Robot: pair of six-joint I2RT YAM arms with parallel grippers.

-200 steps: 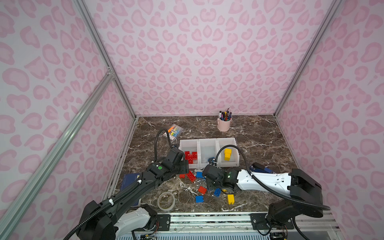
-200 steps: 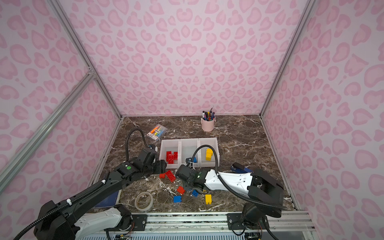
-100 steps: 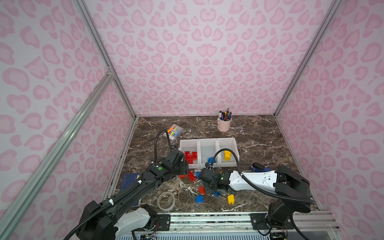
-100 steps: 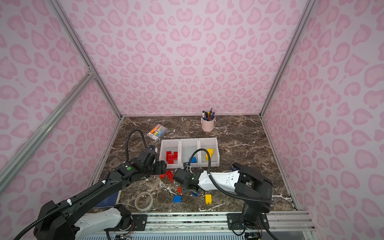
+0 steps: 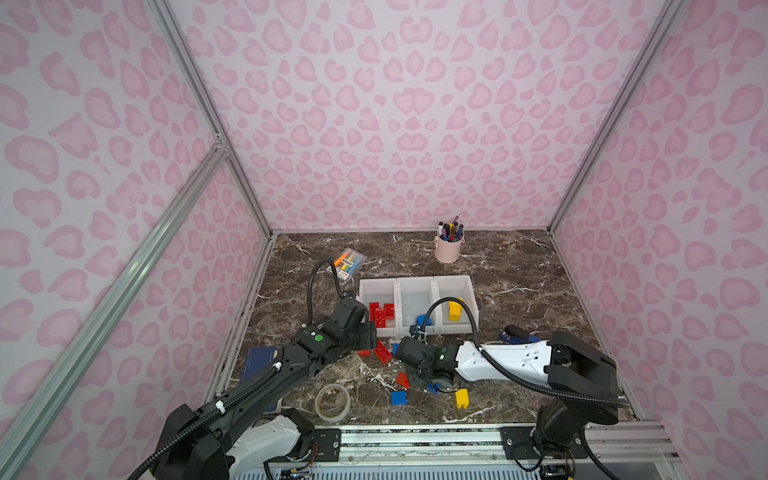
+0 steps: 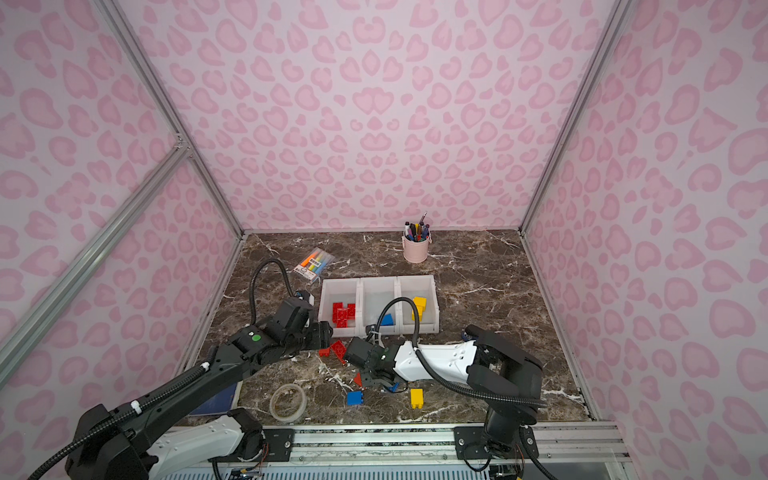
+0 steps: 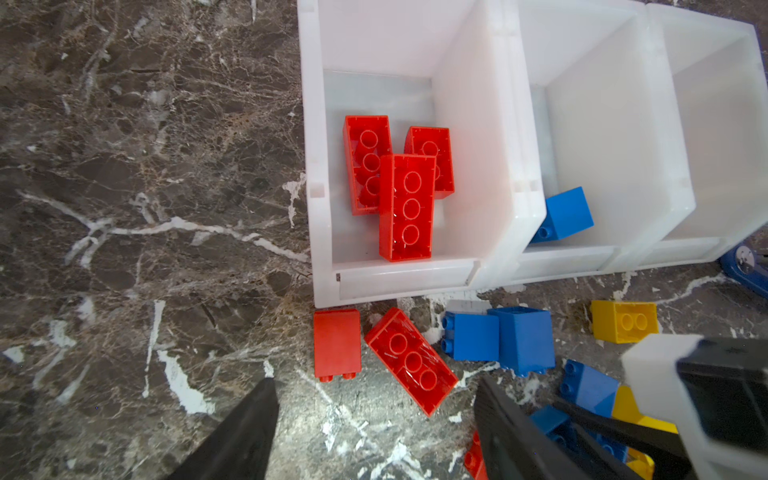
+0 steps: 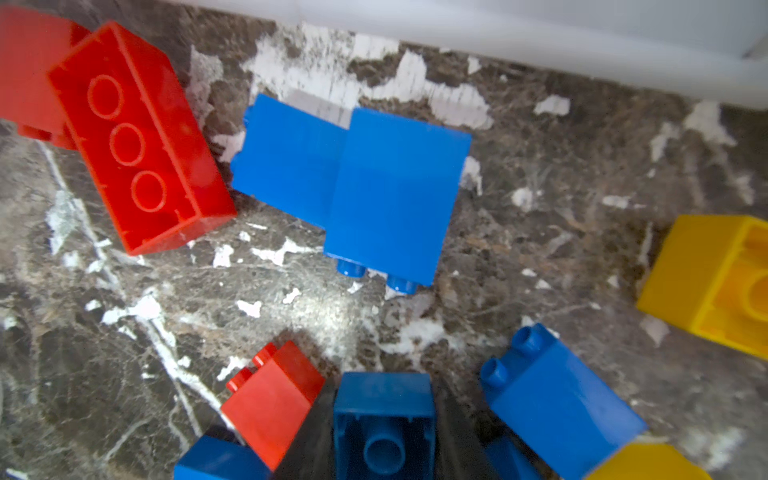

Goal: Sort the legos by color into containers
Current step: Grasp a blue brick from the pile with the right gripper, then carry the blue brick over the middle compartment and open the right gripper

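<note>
Sorting is under way, but by my judgement less than half done. The bins (image 5: 415, 280) stand in a row on the table (image 5: 519, 266), and each holds a single colour. The left bin (image 7: 307, 124) has three red bricks (image 7: 405, 208), the middle bin (image 7: 602, 104) has one blue (image 7: 567, 214), and the right bin (image 7: 715, 104) has two yellow (image 5: 455, 309). That makes six sorted.

The rest lie loose on the table in front of the bins.
- **Red:** three. A short red (image 7: 336, 343) and a long red (image 7: 411, 361) lie just before the left bin, and another short red (image 8: 272, 399) lies beside the right gripper (image 8: 384, 453).
- **Blue:** five. A touching pair (image 8: 353, 178), one with its studs up (image 8: 557, 399), one near the front edge (image 5: 399, 397), and the blue brick (image 8: 384, 399) that the right gripper has clamped between its fingers, low over the table.
- **Yellow:** two (image 7: 623, 322) (image 5: 462, 398).

The right arm hides part of the heap, so the blue and yellow counts may run short.

The left gripper (image 7: 374, 380) hangs empty over the short and long reds, its jaws spread wide.
</note>
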